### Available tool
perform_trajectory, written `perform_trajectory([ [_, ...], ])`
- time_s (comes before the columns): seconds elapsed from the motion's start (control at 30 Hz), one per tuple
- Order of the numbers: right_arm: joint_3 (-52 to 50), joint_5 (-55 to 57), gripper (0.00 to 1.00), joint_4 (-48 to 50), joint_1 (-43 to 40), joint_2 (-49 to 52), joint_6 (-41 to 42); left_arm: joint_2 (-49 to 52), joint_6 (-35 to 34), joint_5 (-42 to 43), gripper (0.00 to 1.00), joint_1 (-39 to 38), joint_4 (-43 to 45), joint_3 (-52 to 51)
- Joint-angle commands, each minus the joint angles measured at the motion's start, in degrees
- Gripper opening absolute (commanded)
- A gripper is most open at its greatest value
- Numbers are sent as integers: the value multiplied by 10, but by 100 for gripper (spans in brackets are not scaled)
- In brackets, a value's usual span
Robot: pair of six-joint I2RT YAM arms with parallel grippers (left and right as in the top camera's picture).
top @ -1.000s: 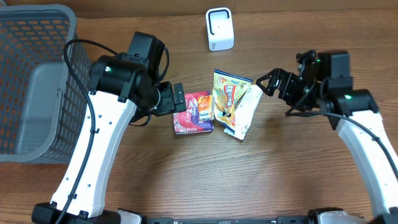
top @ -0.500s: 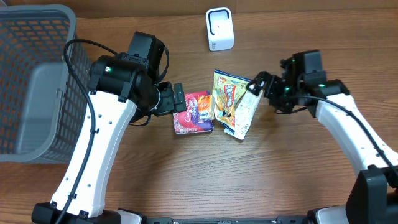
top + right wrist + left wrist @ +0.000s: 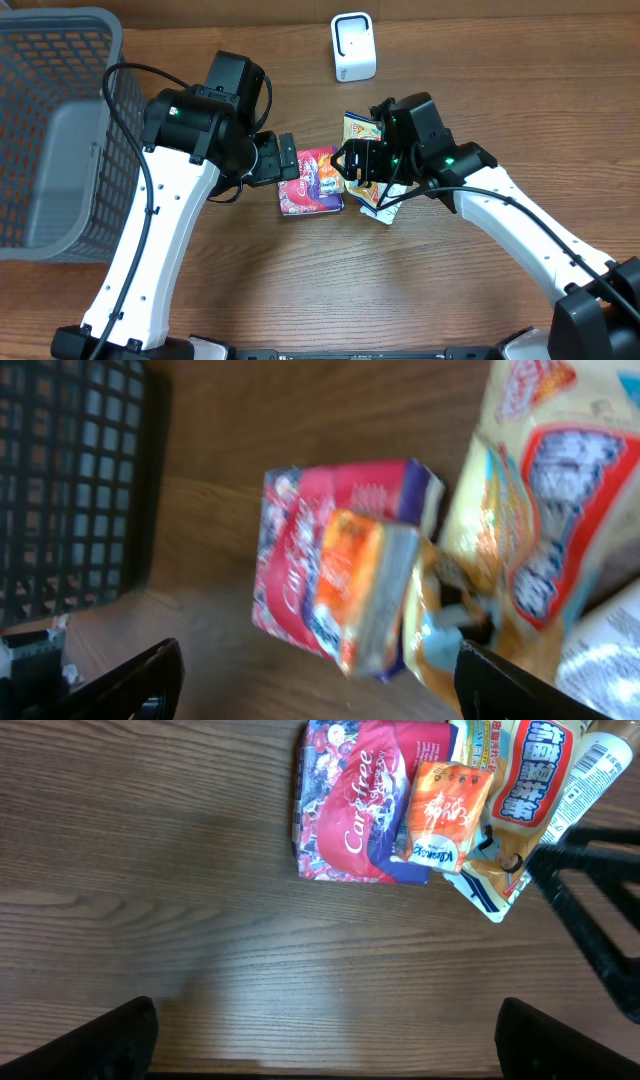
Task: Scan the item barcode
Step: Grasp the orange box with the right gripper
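The brown wooden bench (image 3: 300, 290) has a grey mesh basket (image 3: 60, 130) at its left end and a small white scanner (image 3: 352, 46) standing at the far edge. The packets lie clustered mid-bench, well short of the scanner. There is a red packet (image 3: 305, 195), a yellow packet (image 3: 360, 135) just to its right, and a white packet (image 3: 388, 207) partly under the right arm.

From above, the right tool (image 3: 348, 163) sits over the seam between red and yellow. The left tool (image 3: 288, 160) hangs just left of the red packet.

The wrist views show more plainly a small orange sachet (image 3: 445, 815) lying on the red packet's edge and touching the yellow one. The left wrist view also catches one black finger (image 3: 595, 945) of the right tool beside the yellow packet. The right wrist view takes in the basket wall beyond the packets.

In each wrist view the tool's own fingers stand spread wide in the bottom corners, pinching nothing.

A second ago the right arm was out at the right end of the bench, its tool clear of the packets. It has since swung in over them. The left arm, the packets and the scanner sit as they did.
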Motion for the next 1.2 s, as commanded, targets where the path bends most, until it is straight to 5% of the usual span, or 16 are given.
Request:
perform_trajectory([
  [0.0,28,31,88,38,16,1,-5,-6,9,-8,100,1,1,8],
  [0.17,28,34,97,80,50,7,-5,-6,9,-8,100,1,1,8],
  [0.3,28,80,57,86,65,9,-5,-6,9,-8,100,1,1,8],
  [0.77,28,230,67,66,115,87,8,-6,9,-8,100,1,1,8],
  [1.17,28,281,62,34,131,107,5,-6,9,-8,100,1,1,8],
])
